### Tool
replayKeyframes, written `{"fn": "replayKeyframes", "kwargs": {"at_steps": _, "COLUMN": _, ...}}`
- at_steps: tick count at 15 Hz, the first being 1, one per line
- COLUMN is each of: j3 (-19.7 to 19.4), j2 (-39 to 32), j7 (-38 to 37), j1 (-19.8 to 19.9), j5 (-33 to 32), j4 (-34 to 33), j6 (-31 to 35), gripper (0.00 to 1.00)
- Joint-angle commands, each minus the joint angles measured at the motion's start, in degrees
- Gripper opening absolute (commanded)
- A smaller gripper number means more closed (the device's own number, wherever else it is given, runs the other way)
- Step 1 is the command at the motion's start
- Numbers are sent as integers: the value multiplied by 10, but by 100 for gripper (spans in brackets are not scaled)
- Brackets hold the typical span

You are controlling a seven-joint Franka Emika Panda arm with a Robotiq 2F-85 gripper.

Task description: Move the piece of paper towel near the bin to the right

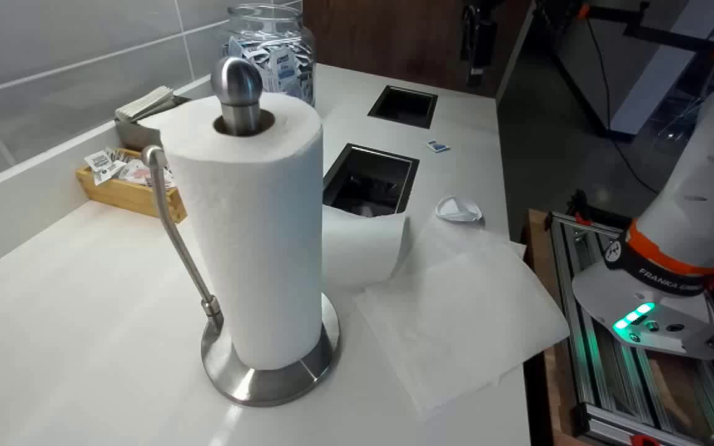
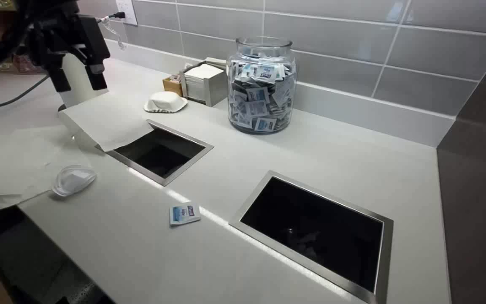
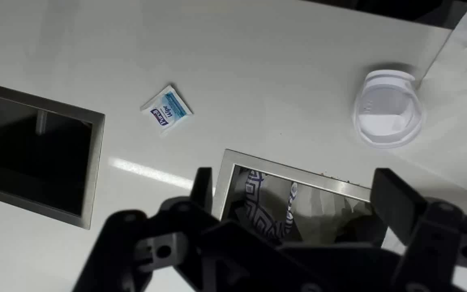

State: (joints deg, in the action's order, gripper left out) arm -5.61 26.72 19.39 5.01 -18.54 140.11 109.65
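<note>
- Your gripper [image 2: 79, 82] hangs above the counter [image 2: 175, 261], w/ its two fingers spread wide.
- Your paper towel piece [image 2: 107, 120] is b/w the towel roll [image 1: 251, 248] and a bin [image 2: 188, 164]; in an exterior view it hides a bit of the bin's rim.
- Other flat towels [image 1: 468, 322] lie nr the counter's edge and poke past it.
- A white cup-like thing [image 3: 389, 117] sits at their edge.
- You also have a wipe pkt [image 3: 166, 109] nr that bin.

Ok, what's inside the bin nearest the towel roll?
In the wrist view, the bin holds a blue-patterned white item; the rest is unclear. The gripper hides part of the opening. In an exterior view the paper towel sheet covers part of one end.
</note>
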Motion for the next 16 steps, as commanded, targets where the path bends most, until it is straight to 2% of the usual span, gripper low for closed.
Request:
{"fn": "replayKeyframes", "kwargs": {"at_steps": 1, "j3": -5, "j2": 0, "j7": -2, "j1": -6, "j5": -2, "j4": -1, "j6": -2, "gripper": 100}}
{"fn": "replayKeyframes", "kwargs": {"at_steps": 6, "j3": -5, "j2": 0, "j7": -2, "j1": -6, "j5": -2, "j4": -1, "j6": -2, "gripper": 100}}
{"fn": "replayKeyframes", "kwargs": {"at_steps": 8, "j3": -3, "j2": -23, "j7": -1, "j1": -21, "j5": 11, "j4": 8, "j6": 36, "gripper": 100}}
{"fn": "replayKeyframes", "kwargs": {"at_steps": 13, "j3": -2, "j2": -70, "j7": 38, "j1": -96, "j5": 139, "j4": 44, "j6": 241, "gripper": 100}}
{"fn": "replayKeyframes", "kwargs": {"at_steps": 16, "j3": -9, "j2": -125, "j7": 110, "j1": -151, "j5": 246, "j4": 54, "j6": 350, "gripper": 100}}
